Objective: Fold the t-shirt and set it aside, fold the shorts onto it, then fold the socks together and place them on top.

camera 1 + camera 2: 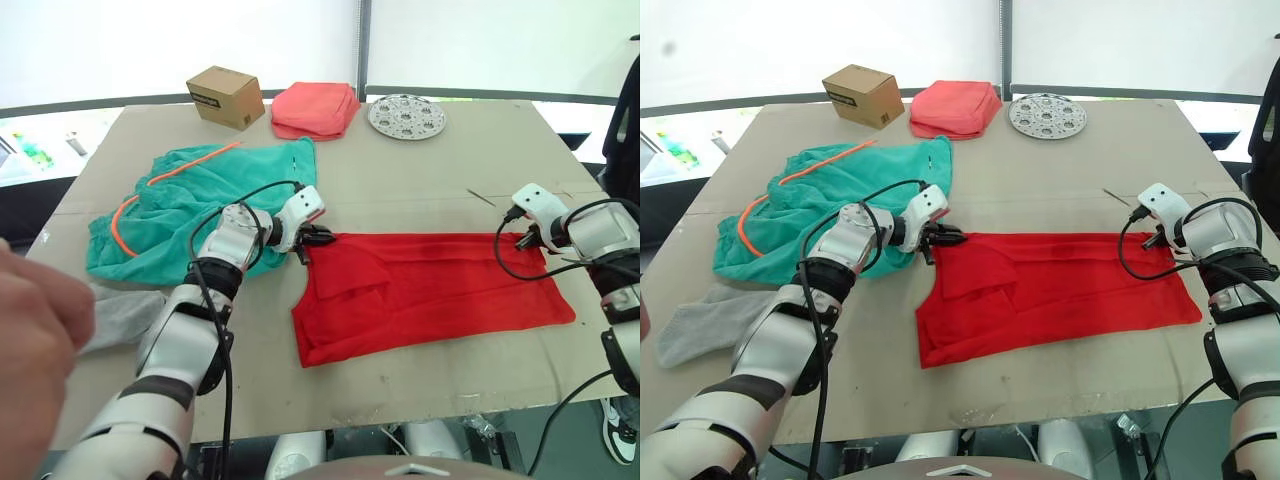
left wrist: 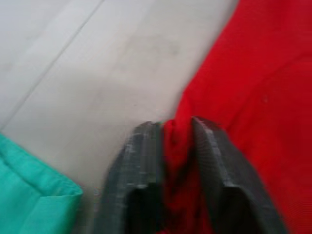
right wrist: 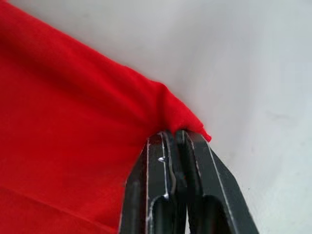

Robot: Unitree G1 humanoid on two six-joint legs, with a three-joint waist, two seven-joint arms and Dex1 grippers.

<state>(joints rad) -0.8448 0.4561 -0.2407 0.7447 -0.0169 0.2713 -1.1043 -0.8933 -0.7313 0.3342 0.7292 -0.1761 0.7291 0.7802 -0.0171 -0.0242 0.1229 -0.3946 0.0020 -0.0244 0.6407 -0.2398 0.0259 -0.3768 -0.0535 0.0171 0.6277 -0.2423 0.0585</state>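
Cardboard-covered table [image 1: 420, 190], white wall behind. T-shirt [image 1: 430, 290] lies flat at centre-front, folded to a long band. Left gripper [image 1: 312, 240] is clamped on the shirt's far left corner; right gripper [image 1: 522, 238] is pinched tight on its far right corner, fabric bunched between the pads in both wrist views. Judgement: two far corners held so the far edge can be carried toward the near edge w/o skewing. Both forearms reach forward low over the surface, wrists turned inward. Shorts [image 1: 190, 205] lie crumpled just left of the shirt; socks [image 1: 125, 315] near front-left edge. A person's hand [image 1: 35, 345] shows at left.
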